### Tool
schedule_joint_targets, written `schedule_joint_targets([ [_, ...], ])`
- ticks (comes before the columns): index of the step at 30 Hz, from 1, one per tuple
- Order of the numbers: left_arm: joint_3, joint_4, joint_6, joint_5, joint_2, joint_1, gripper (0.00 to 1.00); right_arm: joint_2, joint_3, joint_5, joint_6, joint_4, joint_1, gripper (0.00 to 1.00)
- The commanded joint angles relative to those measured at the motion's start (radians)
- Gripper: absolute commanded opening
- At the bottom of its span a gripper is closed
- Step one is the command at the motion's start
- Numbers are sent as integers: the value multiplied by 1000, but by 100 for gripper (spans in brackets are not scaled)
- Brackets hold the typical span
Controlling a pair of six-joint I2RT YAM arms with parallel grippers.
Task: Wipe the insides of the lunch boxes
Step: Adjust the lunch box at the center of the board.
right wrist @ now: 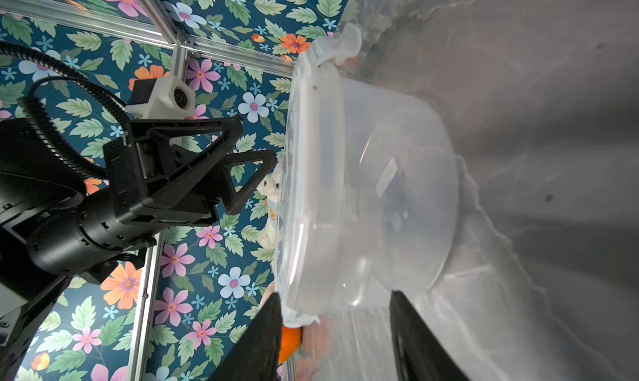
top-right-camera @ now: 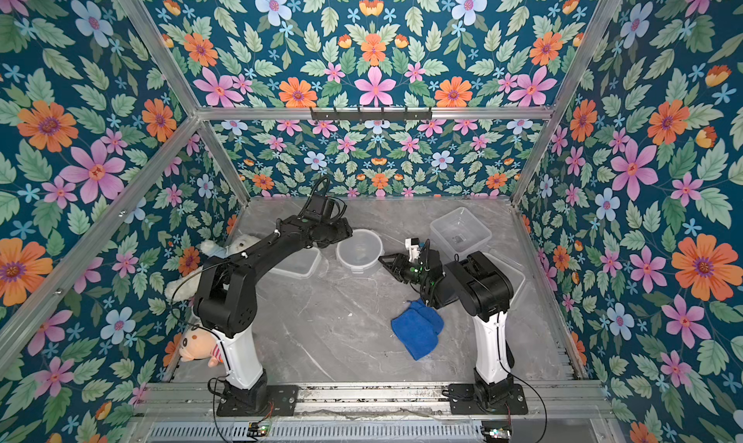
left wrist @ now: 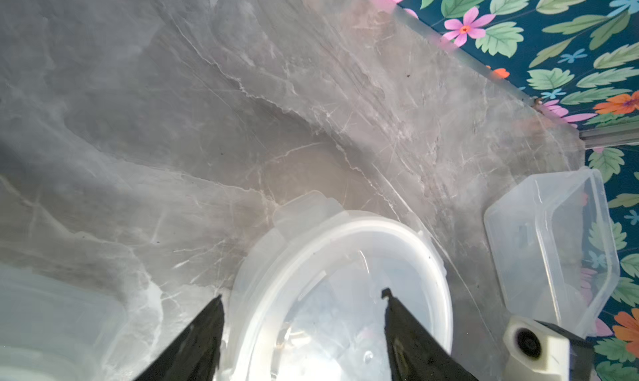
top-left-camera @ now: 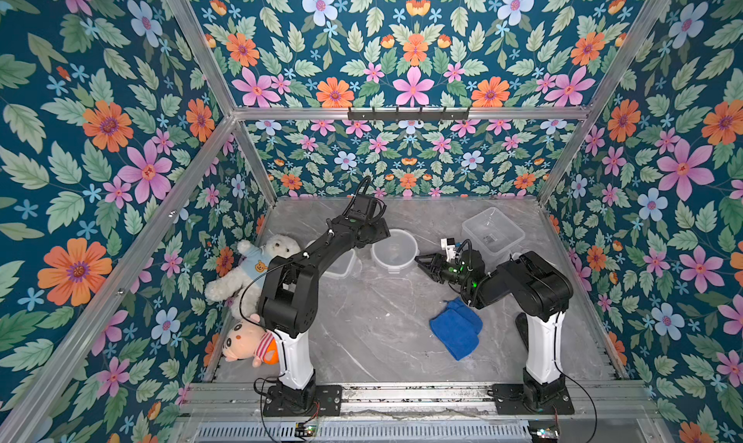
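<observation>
The round lunch box (top-left-camera: 396,252) (left wrist: 345,286) (right wrist: 373,196) stands mid-table. My left gripper (top-left-camera: 378,232) (left wrist: 302,294) (right wrist: 264,161) is open at its rim, one finger over the inside and one outside. My right gripper (top-left-camera: 419,261) (right wrist: 333,298) is open and turned on its side, its tips at the tub's near wall. The large square lunch box (top-left-camera: 492,230) (left wrist: 553,244) sits at the back right. The smaller rectangular lunch box (top-left-camera: 343,265) lies partly under my left arm. A blue cloth (top-left-camera: 456,328) lies on the table, held by nothing.
A white teddy bear (top-left-camera: 257,268) and a pink-faced doll (top-left-camera: 247,340) lie along the left wall. A flat clear lid (top-right-camera: 516,280) lies partly under my right arm. Patterned walls and aluminium posts close in the grey marble table (top-left-camera: 374,340).
</observation>
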Motion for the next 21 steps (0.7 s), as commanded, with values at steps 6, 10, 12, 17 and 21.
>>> schedule_joint_targets([
  [6,-57,78,-55,97,34,-6,73,72,115,7,44,69,5,47],
  [10,-67,102,-70,110,63,-9,73,77,184,4,-12,-18,0,43],
  [12,-64,113,-75,114,78,-10,73,86,222,-4,-35,-54,-7,42],
  [17,-28,117,-75,114,121,-10,72,124,286,-19,-43,-72,-31,42],
  [21,-5,117,-76,115,145,-10,72,144,312,-22,-44,-61,-45,47],
])
